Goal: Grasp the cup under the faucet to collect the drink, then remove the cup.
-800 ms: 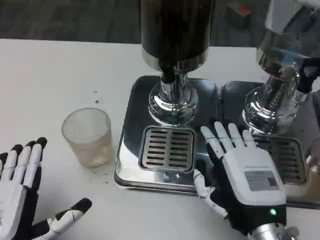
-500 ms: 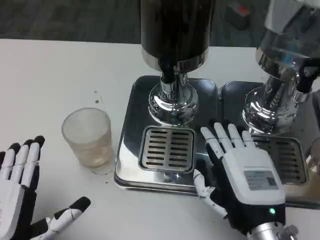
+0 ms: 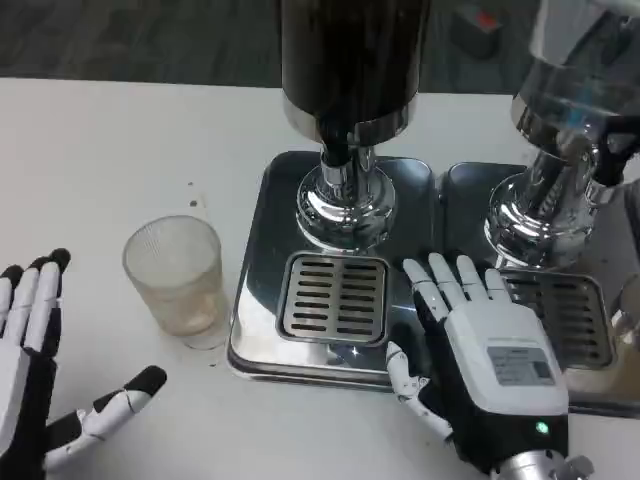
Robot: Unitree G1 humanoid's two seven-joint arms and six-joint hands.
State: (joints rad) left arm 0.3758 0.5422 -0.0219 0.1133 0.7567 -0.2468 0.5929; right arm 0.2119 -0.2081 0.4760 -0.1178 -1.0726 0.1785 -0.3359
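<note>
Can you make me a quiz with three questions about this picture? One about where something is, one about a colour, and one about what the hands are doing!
1. Where is the cup?
A. on the table, left of the drip tray
B. on the grate under the faucet
C. in the right hand

2. What colour is the grate?
A. red
B. silver
C. green

3. What is the left hand doing?
A. gripping the cup
B. pressing the faucet
C. open, holding nothing

Answers: 1 A, the cup stands on the white table beside the tray. 2 B, the slotted grate is shiny metal. 3 C, its fingers are spread, apart from the cup.
</note>
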